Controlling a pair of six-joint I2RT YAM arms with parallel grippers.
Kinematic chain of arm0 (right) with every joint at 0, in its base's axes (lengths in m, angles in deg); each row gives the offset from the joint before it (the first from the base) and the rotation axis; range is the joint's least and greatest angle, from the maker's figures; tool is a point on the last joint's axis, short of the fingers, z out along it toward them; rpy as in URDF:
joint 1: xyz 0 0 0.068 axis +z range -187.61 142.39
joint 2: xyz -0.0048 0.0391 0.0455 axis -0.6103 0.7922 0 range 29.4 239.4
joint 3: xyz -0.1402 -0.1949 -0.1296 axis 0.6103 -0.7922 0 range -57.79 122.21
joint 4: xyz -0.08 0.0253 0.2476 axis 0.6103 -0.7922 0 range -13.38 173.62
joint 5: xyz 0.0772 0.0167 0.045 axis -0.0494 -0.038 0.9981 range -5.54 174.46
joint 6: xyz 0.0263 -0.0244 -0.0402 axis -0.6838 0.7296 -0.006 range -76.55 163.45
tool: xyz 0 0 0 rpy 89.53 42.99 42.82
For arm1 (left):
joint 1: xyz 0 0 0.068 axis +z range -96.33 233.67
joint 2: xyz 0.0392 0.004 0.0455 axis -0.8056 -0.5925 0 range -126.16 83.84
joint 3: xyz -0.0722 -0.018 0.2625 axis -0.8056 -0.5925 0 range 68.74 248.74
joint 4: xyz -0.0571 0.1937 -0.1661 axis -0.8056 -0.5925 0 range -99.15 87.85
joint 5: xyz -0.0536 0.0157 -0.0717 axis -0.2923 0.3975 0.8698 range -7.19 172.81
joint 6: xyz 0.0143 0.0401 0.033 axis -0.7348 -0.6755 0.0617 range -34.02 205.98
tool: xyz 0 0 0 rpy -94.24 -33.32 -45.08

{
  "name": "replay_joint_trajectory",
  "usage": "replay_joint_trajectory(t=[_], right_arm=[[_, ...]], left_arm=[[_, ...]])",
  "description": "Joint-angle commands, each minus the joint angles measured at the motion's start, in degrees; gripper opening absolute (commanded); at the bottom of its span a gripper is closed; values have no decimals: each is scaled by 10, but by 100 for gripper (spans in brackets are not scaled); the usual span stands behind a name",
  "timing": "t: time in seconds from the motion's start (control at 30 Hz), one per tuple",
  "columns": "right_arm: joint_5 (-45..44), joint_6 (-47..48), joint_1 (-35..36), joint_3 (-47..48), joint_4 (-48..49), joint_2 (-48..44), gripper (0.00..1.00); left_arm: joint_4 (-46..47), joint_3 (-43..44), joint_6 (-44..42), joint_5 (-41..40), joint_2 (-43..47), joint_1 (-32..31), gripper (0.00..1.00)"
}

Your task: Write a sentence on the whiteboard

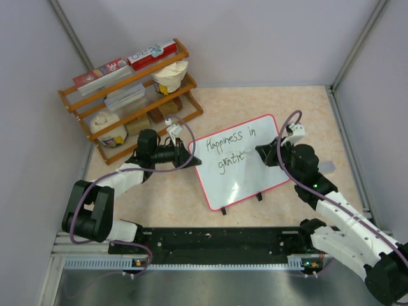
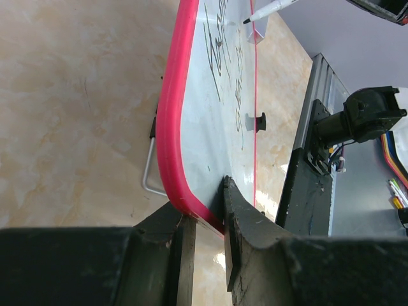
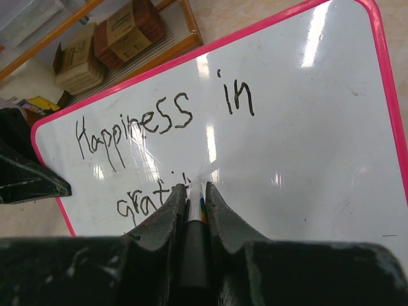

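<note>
Step in hand: mid-writing, 2nd line. The whiteboard (image 1: pixel 255 182) stands propped on its feet at mid table (image 1: pixel 299 108), btwn the two arms, w/ a wooden rack (image 1: pixel 127 95) close by at its back-left. The sentence (image 1: pixel 228 150) reads "Happiness in" on top and "grati…" below. The rest sits behind the marker (image 3: pixel 194 213) in the right wrist view, but the top view shows the last letter is a "t". The left gripper (image 2: pixel 201 205) is pinched on the board's red rim at its left edge, steadying it. The right gripper (image 3: pixel 195 189) is clamped on the marker, tip at or just off the surface by the end of "gratit". Next, as I judge it: finish the word w/ small strokes rightward along the 2nd line, light even tip pressure, and the left hold unchanged so the board doesn't slide or tip. Plenty of white free on that side.
</note>
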Motion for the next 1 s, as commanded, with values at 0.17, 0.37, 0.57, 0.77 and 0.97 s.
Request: replay_joint_trajectory(t=[0.17, 0.37, 0.57, 0.77, 0.97], right_arm=[[-5, 3, -12, 6, 29, 5, 0], [-3, 3, -16, -6, 23, 3, 0], [2, 5, -18, -17, 14, -2, 0], [2, 5, -18, -27, 2, -11, 0], [21, 7, -18, -34, -10, -19, 0]], left_arm=[[-30, -12, -91, -29, -5, -15, 0], [-31, -13, -92, -31, -5, -15, 0], [-30, -14, -92, -31, -5, -15, 0], [-30, -13, -91, -30, -4, -15, 0], [-29, -12, -91, -29, -5, -15, 0]])
